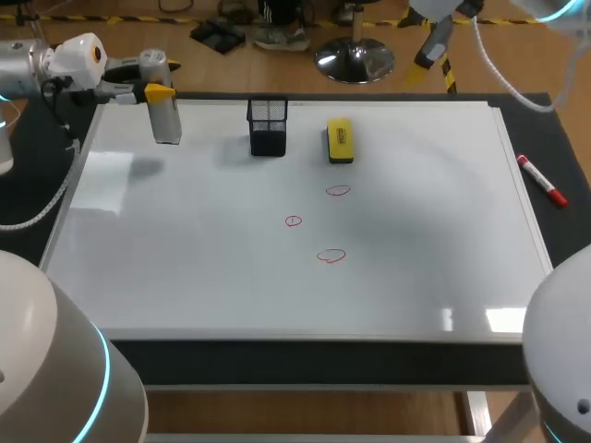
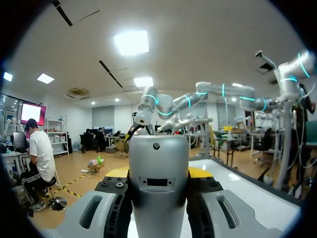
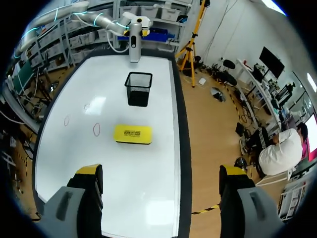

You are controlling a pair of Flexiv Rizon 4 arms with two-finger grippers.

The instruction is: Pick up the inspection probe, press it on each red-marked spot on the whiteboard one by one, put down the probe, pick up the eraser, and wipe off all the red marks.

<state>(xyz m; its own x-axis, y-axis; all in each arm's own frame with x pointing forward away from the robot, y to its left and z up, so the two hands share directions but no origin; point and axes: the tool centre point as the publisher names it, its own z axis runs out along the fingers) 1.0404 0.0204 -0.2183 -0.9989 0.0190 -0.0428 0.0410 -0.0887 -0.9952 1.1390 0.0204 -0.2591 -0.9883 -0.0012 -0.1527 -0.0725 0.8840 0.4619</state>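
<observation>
The left gripper (image 2: 158, 173) is clamped on the silver cylindrical inspection probe (image 1: 166, 118), one yellow tip against each side of the barrel. It holds the probe upright well to the left of the black mesh cup (image 1: 268, 127), over the far left corner of the white whiteboard (image 1: 185, 268). Just right of the cup, the yellow block eraser (image 1: 340, 141) lies flat on the board. On the robot's side of the cup, three red ring marks (image 1: 331, 256) sit apart from one another near the board's middle. The right gripper (image 3: 161, 172) hangs high above the board with its fingers spread wide and nothing between them; the eraser lies between it and the cup. Far right of the cup, off the board, a red marker pen (image 1: 541, 179) lies on the dark tabletop (image 1: 565, 138).
</observation>
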